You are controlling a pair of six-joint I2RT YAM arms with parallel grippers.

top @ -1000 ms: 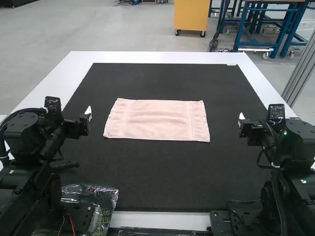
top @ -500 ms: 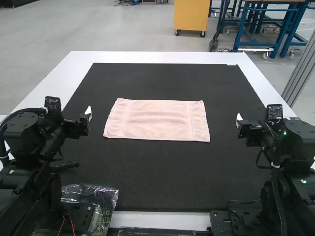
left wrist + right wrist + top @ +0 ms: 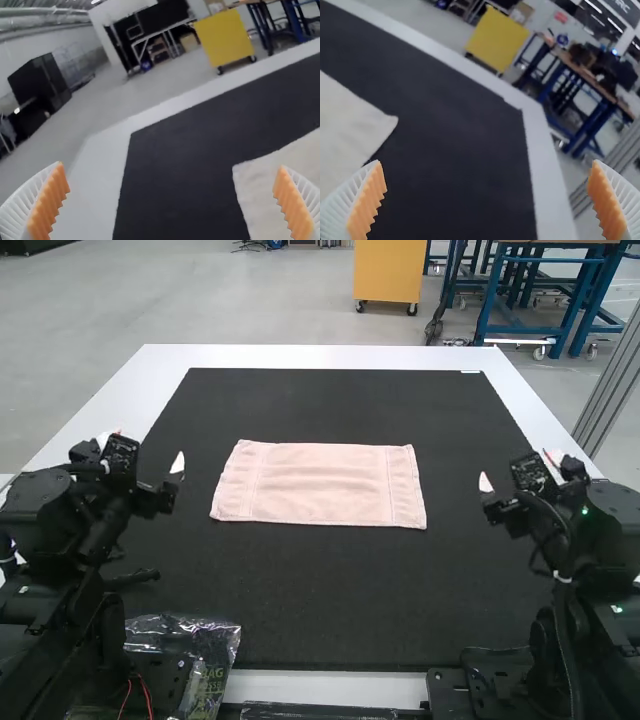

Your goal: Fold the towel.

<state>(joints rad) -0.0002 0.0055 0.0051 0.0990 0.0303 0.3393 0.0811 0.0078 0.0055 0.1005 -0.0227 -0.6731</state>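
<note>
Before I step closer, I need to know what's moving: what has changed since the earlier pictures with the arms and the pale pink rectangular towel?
The left gripper and right gripper have turned at the wrist, their tops tilting toward the middle. Neither took hold of anything. The pale pink towel stayed flat on the black mat.

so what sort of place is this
Probably a robotics lab: a left robot arm and a right robot arm stand at a white table, with a pink towel lying flat on its black mat.

Black arms (image 3: 72, 515) carry loose black cables (image 3: 567, 630), their white ribbed jaws faced with toothed orange pads (image 3: 49, 205).
</note>
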